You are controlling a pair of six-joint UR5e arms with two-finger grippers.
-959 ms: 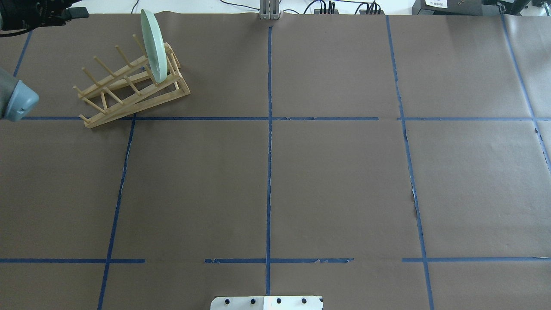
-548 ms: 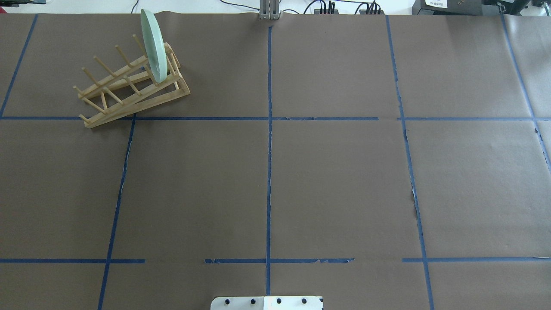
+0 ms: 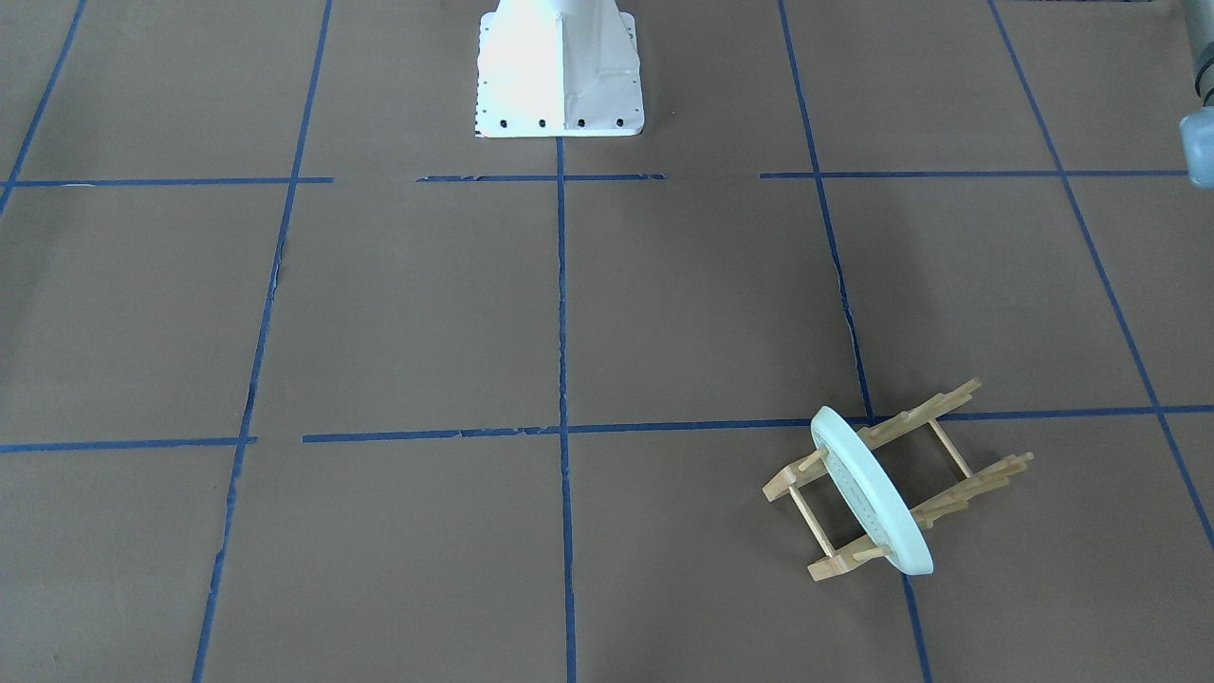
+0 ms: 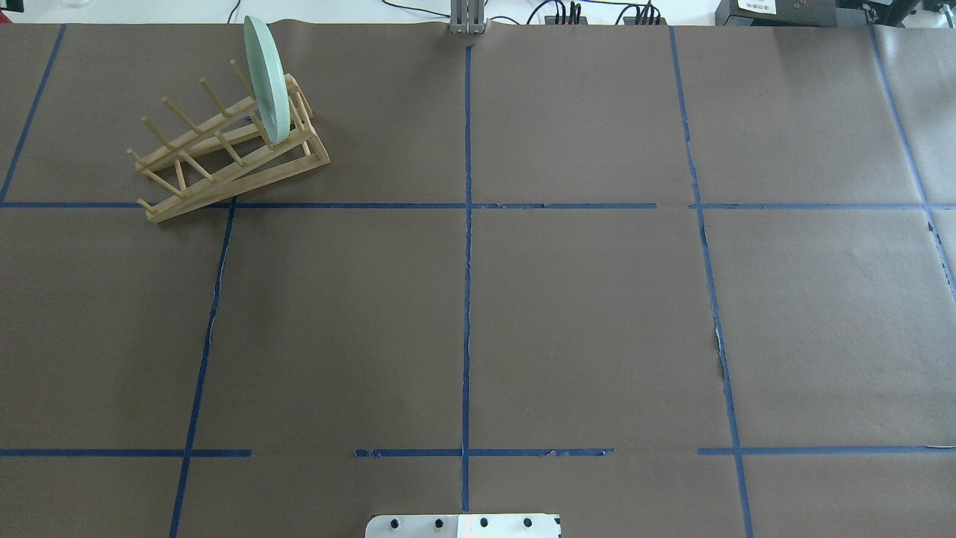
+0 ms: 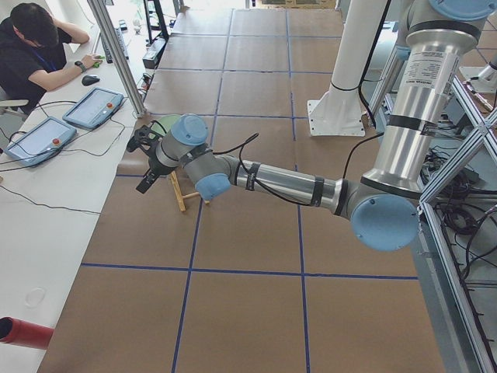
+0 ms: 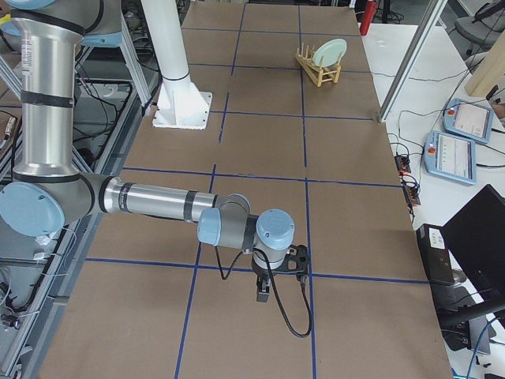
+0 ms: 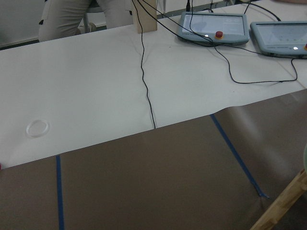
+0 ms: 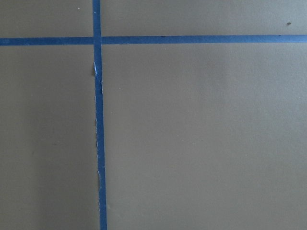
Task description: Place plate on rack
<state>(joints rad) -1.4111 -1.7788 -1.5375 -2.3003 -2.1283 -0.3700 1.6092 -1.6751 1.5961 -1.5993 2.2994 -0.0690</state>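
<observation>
The pale mint-green plate (image 4: 267, 78) stands upright on edge between the pegs at the far end of the light-wood rack (image 4: 224, 153), at the table's far left. Both also show in the front-facing view, the plate (image 3: 873, 493) across the rack (image 3: 953, 446). My left gripper (image 5: 142, 162) shows only in the left side view, just off the table edge next to the rack; it is open. My right gripper (image 6: 266, 290) shows only in the right side view, far from the rack, low over the paper; it is open.
Brown paper with a blue tape grid (image 4: 467, 205) covers the table. The white robot base (image 3: 560, 66) stands at the near edge. A white bench with tablets (image 5: 93, 107), cables and a seated person (image 5: 35, 47) lies beyond the rack. A grey arm joint (image 3: 1197, 123) pokes into the front-facing view.
My left arm has drawn back out of the overhead view's left edge. The plate and the rack have not moved.
</observation>
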